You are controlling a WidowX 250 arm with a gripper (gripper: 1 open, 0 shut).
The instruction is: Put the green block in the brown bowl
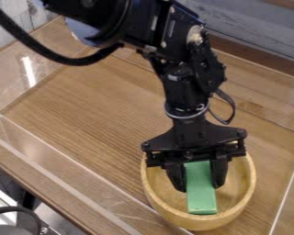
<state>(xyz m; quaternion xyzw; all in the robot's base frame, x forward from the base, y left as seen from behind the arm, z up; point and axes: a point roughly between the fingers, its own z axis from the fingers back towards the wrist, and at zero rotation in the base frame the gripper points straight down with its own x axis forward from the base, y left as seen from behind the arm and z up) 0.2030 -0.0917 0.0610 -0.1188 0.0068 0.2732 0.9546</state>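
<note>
The green block [202,195] hangs tilted between the black fingers of my gripper [198,174], which is shut on the block's upper end. Its lower end reaches down inside the brown bowl [154,195], a round light wooden bowl at the front right of the table. I cannot tell whether the block's lower end touches the bowl's floor. The gripper points almost straight down over the bowl, with its fingertips level with the rim. The black arm [186,73] rises from it toward the upper left.
The bowl stands on a wooden tabletop [88,110] enclosed by clear plastic walls [27,138]. Black cables run across the upper left. A grey backdrop lies beyond the far edge.
</note>
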